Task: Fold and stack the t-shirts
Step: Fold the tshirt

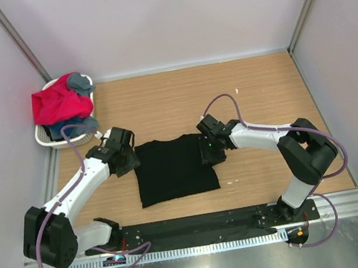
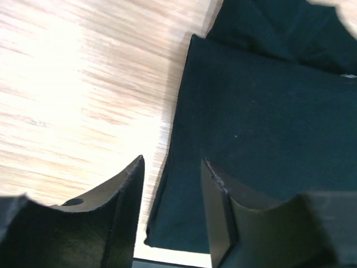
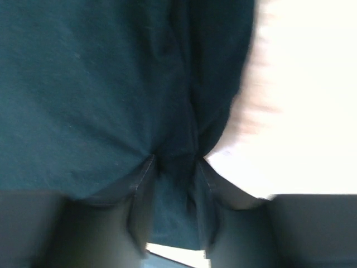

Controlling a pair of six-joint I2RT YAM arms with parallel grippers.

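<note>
The black tee point(image 1: 174, 170) lies flat right of the basket point(image 1: 43, 138). The right gripper point(image 3: 174, 162) has let go of its edge far from the basket (cloth puckers); left gripper point(image 2: 172, 162), half open, straddles the basket-side edge, holding nothing.

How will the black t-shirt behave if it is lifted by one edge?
Probably floppy: the black t-shirt puckers into creases where the right gripper pinched it, so it would likely drape and sag. Probably light: it lies thin and flat on the table. On smooth wood it may slide when pushed.
</note>
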